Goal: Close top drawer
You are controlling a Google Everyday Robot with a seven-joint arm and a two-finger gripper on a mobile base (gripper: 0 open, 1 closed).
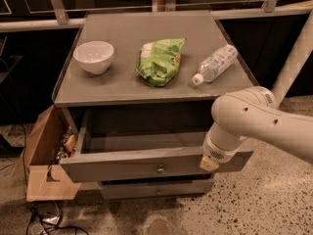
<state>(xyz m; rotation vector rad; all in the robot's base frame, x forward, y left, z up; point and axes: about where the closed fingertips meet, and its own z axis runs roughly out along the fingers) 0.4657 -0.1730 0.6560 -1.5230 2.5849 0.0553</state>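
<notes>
The top drawer (122, 168) of the grey cabinet stands pulled out, and its shallow inside looks empty. Its plain front panel has a small round metal knob (160, 169) at its centre. My gripper (210, 160) is at the end of the white arm (254, 119). It is low against the right part of the drawer's front panel, at the top edge. The wrist hides most of the gripper.
On the cabinet top (122, 82) are a white bowl (94, 56), a green snack bag (160, 60) and a plastic bottle (215, 63) lying on its side. A slimmer drawer front (156, 189) sits below. An open cardboard box (44, 155) stands at the left, with cables on the floor.
</notes>
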